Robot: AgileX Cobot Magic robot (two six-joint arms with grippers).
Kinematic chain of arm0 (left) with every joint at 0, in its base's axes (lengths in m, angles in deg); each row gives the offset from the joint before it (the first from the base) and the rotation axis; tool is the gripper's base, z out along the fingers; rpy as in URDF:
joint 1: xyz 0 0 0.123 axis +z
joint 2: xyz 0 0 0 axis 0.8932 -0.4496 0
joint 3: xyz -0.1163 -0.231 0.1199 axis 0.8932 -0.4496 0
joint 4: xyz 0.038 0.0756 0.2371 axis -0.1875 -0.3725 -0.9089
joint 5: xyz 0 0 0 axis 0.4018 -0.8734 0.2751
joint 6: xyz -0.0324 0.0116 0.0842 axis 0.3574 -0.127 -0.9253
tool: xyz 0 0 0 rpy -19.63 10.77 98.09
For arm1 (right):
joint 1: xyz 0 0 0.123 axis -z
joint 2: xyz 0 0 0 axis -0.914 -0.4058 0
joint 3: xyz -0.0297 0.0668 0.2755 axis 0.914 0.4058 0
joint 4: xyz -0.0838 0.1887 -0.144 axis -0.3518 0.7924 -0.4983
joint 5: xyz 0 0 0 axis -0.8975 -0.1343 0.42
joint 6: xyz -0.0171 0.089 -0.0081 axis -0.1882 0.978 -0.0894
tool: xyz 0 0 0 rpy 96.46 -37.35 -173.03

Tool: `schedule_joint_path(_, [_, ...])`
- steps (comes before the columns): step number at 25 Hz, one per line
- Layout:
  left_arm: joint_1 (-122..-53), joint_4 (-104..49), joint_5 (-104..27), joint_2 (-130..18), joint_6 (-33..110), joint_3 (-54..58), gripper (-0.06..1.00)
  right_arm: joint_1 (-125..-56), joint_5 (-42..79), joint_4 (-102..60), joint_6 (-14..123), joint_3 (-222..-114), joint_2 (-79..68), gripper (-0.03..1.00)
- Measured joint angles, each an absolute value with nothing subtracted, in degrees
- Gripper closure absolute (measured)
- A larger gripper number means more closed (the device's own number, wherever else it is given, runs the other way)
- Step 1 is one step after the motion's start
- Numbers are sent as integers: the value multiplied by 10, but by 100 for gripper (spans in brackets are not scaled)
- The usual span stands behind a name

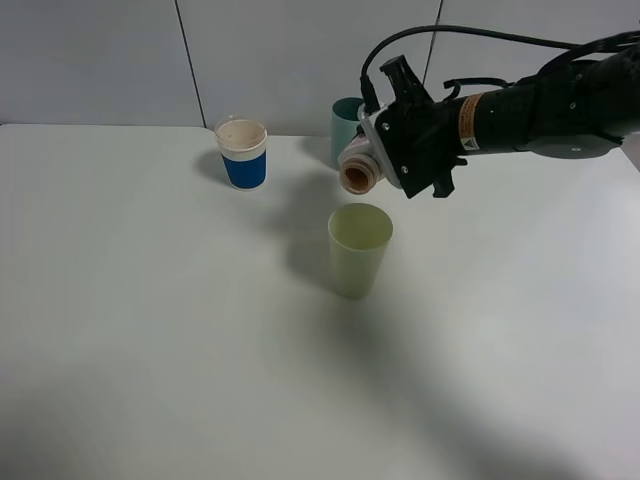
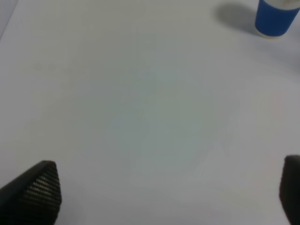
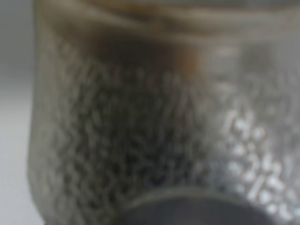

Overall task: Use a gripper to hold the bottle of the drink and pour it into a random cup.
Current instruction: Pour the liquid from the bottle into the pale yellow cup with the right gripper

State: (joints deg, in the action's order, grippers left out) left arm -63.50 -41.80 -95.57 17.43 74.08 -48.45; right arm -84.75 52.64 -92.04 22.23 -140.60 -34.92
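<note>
My right gripper [image 1: 385, 150] is shut on the bottle of the drink [image 1: 358, 170]. It holds the bottle tipped nearly flat in the air, its open neck facing the camera, above and just behind the pale yellowish-green cup [image 1: 359, 250]. The cup stands upright in the middle of the white table [image 1: 150, 330]. I see no liquid stream. The right wrist view is filled by the blurred clear bottle [image 3: 140, 131], with brown at its top. My left gripper [image 2: 168, 192] is open and empty above bare table; only its two fingertips [image 2: 40, 187] show.
A short blue cup with a white rim [image 1: 242, 152] stands at the back left of the yellowish-green cup and also shows in the left wrist view [image 2: 275, 16]. A teal-blue tumbler [image 1: 345, 125] stands at the back, partly hidden behind the bottle and gripper.
</note>
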Motion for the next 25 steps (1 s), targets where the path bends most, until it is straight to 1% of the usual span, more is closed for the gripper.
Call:
schedule_joint_path(11, [-635,-418,-956,174,741,-485,2,-848,508,-920,191,-1406,-349,61])
schedule_joint_path(19, [-635,-418,-956,174,741,-485,2,-848,507,-913,143,-1406,-349,61])
schedule_joint_path(25, [-635,-418,-956,174,741,-485,2,-848,507,-909,137,-1406,-349,61])
